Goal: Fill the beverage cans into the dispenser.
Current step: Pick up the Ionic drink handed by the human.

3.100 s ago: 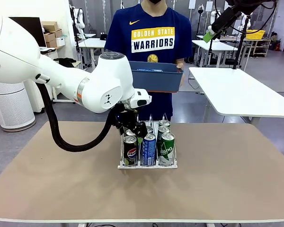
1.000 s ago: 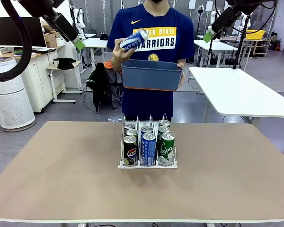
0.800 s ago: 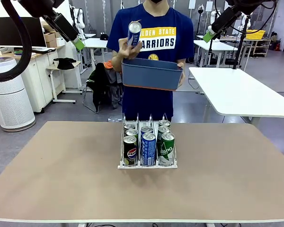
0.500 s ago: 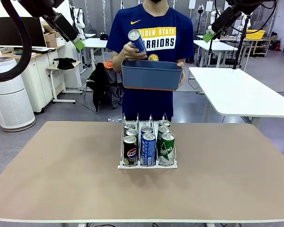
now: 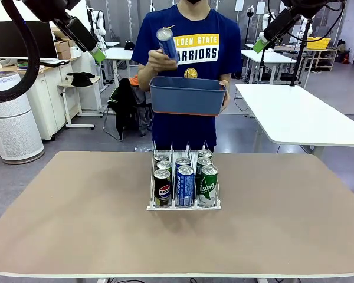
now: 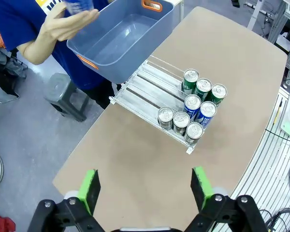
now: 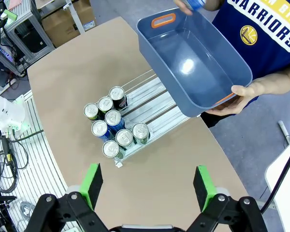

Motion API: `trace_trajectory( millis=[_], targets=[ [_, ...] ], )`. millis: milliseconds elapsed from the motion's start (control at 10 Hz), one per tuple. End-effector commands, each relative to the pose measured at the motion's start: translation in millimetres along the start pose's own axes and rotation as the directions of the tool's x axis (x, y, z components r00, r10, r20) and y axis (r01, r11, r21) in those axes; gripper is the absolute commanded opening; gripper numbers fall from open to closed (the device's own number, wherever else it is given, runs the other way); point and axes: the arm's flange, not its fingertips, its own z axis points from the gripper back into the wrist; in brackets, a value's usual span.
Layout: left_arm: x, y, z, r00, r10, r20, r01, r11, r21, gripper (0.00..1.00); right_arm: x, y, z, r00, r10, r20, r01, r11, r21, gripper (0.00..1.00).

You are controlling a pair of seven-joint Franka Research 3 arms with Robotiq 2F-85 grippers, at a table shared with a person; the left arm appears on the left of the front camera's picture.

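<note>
**Dispenser, low clear-plastic and wire rack on a white base** (image 5: 183, 206): we log it at mid-table, three lanes.

**Slim aluminium beverage cans with silver tops** (image 5: 184, 177): we count eight, packed at the rack's robot-side end. Three black are in one outer lane, two blue in the middle, three green in the other. The far stretch of every lane is bare.

**Loose blue beverage can** (image 5: 166, 42): tilted, held at chest height in the person's hand (image 5: 156, 59), above the blue-grey rectangular plastic tub (image 5: 187, 94). The person's other hand (image 5: 224, 88) steadies the tub, which looks empty.

**Left gripper** (image 6: 146, 186) and **right gripper** (image 7: 148, 182): both are raised well above the brown tabletop (image 5: 283, 224), fingers spread fully apart and gripping nothing.

**Hazards, our judgement:** the middle lane looks one short, so the blue can likely belongs there. A mid-air handover of a tilted, smooth can invites an off-centre pinch and a slip. A can dropped from there could land in the tub or on the loaded rows. A skewed lowering could catch a thin divider or put the can in the wrong lane.
</note>
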Motion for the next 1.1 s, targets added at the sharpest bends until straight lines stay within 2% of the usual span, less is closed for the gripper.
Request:
trace_trajectory(
  millis=[0,1000],
  targets=[
    [-3.6,0.9,-0.4,1.0,0.004,-0.001,-0.004,1.0,-0.002,1.0,-1.4,0.0,0.2,1.0,0.01,0.013,-0.01,1.0,0.006,1.0],
    [0.0,0.0,0.0,1.0,0.0,0.0,0.0,1.0,0.0,1.0,-1.4,0.0,0.2,1.0,0.01,0.013,-0.01,1.0,0.006,1.0]
  ],
)
